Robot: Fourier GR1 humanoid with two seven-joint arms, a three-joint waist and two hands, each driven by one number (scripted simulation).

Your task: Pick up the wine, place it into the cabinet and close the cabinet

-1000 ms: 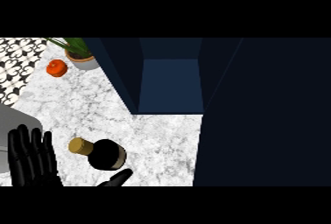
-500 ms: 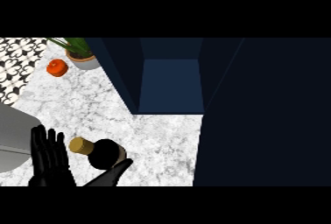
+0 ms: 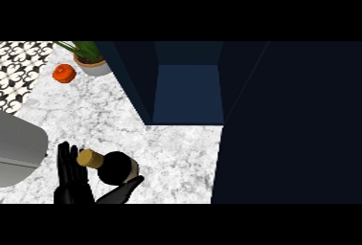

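Observation:
The wine bottle (image 3: 117, 168) stands on the marble counter (image 3: 170, 148) at the lower left, seen from above as a dark round body with a tan cork top (image 3: 88, 158). My left hand (image 3: 71, 184) is open against it: straight fingers (image 3: 67, 160) rise along the bottle's left side and the thumb (image 3: 127, 186) reaches below its body. The dark blue cabinet (image 3: 187, 93) stands open at the upper middle, its inside bare. My right hand does not show.
A potted plant (image 3: 92, 60) and an orange fruit (image 3: 63, 73) sit at the counter's far left corner. A grey rounded object (image 3: 17, 148) lies at the left edge. A wide dark panel (image 3: 290, 119) fills the right side.
My left hand has slid to the right, from the left edge up to the bottle, with the thumb now under the bottle's body. The bottle has stayed in place.

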